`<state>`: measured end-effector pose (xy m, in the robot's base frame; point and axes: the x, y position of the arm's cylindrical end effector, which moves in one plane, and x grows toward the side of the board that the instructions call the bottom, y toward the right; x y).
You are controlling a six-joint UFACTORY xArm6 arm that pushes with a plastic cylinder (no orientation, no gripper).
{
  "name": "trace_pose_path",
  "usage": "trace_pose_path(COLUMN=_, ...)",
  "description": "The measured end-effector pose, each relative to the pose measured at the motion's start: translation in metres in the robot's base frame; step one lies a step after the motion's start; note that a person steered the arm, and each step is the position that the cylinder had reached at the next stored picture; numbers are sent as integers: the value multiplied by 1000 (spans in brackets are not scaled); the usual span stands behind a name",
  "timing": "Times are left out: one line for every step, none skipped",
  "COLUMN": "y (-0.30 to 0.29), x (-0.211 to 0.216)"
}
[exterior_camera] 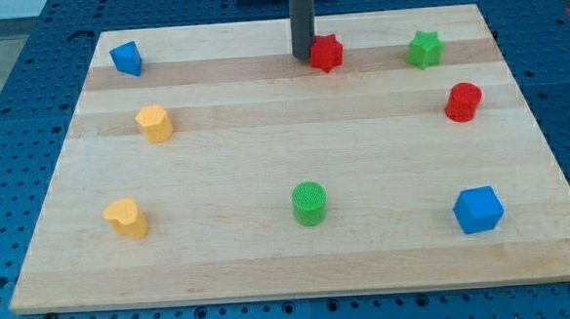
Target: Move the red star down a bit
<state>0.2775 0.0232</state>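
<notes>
Our tip (pixel 302 58) sits just left of the glossy red plastic star (pixel 326 53), near the top edge of the pale wooden board (pixel 271 268).

We carry no pincer, only a smooth dark rod. Pushing from this side would likely slide the star sideways toward the green plastic star (pixel 424 50), not down.
</notes>
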Motion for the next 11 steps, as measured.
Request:
trace_pose_path(y=15, x=10)
trace_pose_path(y=38, x=10)
trace_pose_path(y=35, x=10)
trace_pose_path(y=17, x=33)
trace_pose_path(y=21, x=65)
trace_pose_path(y=57, x=75)
trace_pose_path(y=72, x=56)
trace_pose_path(y=77, x=34)
trace_pose_path(y=77, x=38)
trace_pose_path(y=62, x=55)
trace_pose_path(y=23, x=57)
